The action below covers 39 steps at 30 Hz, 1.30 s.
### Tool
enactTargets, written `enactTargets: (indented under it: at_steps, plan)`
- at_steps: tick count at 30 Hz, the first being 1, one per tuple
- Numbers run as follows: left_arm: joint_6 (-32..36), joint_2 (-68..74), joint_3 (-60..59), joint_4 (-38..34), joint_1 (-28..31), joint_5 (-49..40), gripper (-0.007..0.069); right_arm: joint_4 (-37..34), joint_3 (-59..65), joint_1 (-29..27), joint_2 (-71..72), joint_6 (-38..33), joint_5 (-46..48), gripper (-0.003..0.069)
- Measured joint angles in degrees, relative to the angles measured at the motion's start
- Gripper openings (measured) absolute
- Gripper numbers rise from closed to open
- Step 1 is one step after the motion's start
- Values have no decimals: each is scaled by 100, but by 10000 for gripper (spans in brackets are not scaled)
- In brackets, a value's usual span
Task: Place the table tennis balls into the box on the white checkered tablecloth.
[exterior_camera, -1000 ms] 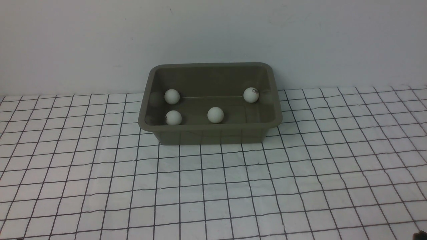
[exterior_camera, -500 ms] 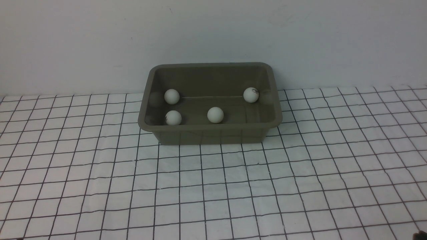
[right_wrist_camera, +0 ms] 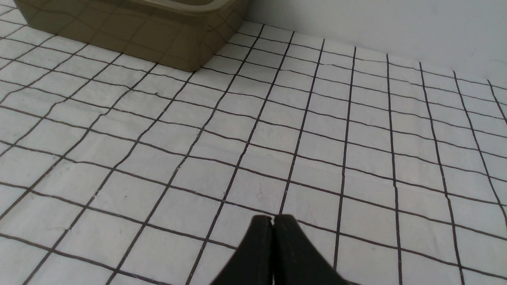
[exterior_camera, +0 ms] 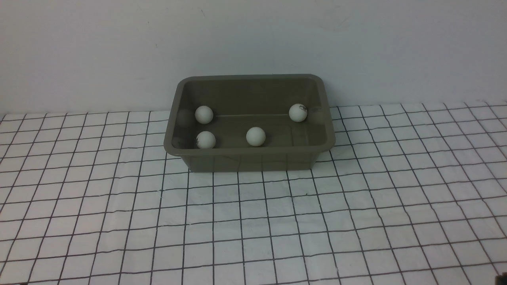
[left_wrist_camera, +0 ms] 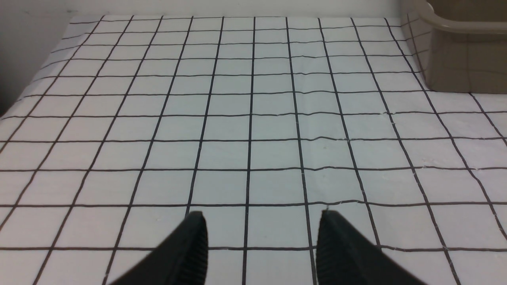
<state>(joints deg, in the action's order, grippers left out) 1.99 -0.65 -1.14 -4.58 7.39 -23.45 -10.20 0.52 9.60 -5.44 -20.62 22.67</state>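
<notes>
White balls (exterior_camera: 256, 136), 4, unmoved in box (exterior_camera: 249, 156); left gripper (left_wrist_camera: 261, 221) part open, right gripper (right_wrist_camera: 272, 221) closed.

white checkered tablecloth (exterior_camera: 253, 221), box (exterior_camera: 253, 160) on it

Each gripper (left_wrist_camera: 261, 221) (right_wrist_camera: 272, 221) has black tapered fingers, the left pair's inner pads (left_wrist_camera: 201, 245) ribbed

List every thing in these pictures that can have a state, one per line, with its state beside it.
table tennis balls: all four lying inside the box, apart from one another.
box: upright on the tablecloth, open-topped.
white checkered tablecloth: spread flat, slightly wrinkled.
left gripper: open, holding nothing, above the cloth.
right gripper: shut, holding nothing, above the cloth.
</notes>
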Motion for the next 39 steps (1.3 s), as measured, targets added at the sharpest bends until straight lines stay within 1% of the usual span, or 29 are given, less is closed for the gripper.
enactTargets:
  at_steps: [1, 3, 15, 27, 34, 36, 39]
  plan:
    - [0, 0, 0, 0, 0, 0, 342, 15, 0, -173, 51, 16, 95, -16]
    - [0, 0, 0, -5, 0, 0, 342, 15, 0, -342, 145, 72, 143, -16]
    - [0, 0, 0, -15, 0, 0, 342, -43, 56, -725, 593, 134, 25, -16]
    - [0, 0, 0, -15, 0, 0, 342, -96, 58, -755, 611, 134, 25, -16]
    - [0, 0, 0, -15, 0, 0, 342, -611, 64, -755, 611, 144, 25, -16]
    - [0, 0, 0, -15, 0, 0, 342, -595, 64, -755, 611, 165, 25, -16]
    - [0, 0, 0, -15, 0, 0, 342, -392, 64, -755, 611, 393, 30, -16]
